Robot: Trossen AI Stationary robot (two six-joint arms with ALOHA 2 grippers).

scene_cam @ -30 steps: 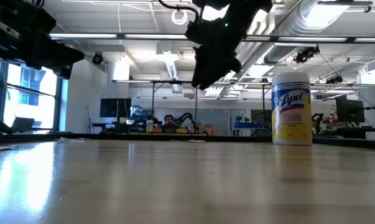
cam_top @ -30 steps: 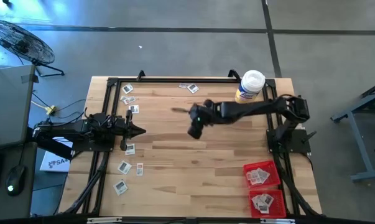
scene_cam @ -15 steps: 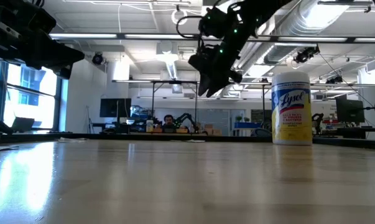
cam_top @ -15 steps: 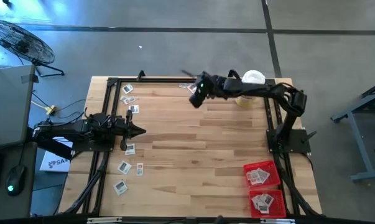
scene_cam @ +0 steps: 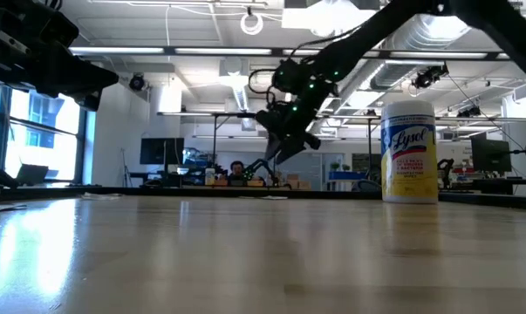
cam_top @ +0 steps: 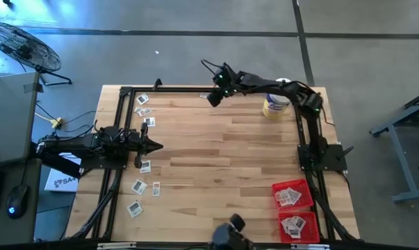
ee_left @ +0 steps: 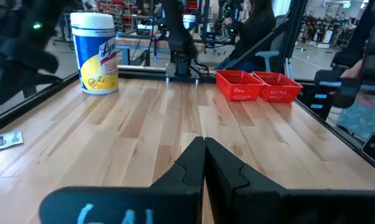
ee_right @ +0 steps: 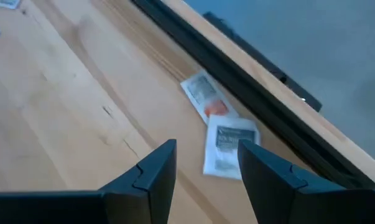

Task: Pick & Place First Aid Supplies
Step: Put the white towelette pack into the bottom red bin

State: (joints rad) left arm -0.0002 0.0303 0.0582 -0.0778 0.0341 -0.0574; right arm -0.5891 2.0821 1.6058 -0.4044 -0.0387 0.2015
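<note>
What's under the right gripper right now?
Two packets lie on the wood by the far rail, under the open right gripper, one partly overlapping the other. The lower one's overlapped end is hidden. Nothing is held.

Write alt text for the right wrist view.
The right tool hangs open above two packets lying by the black rail at the table's edge. One packet shows between the fingers; the other, with an orange mark, lies just beyond it. More packets lie farther along the wood.
</note>
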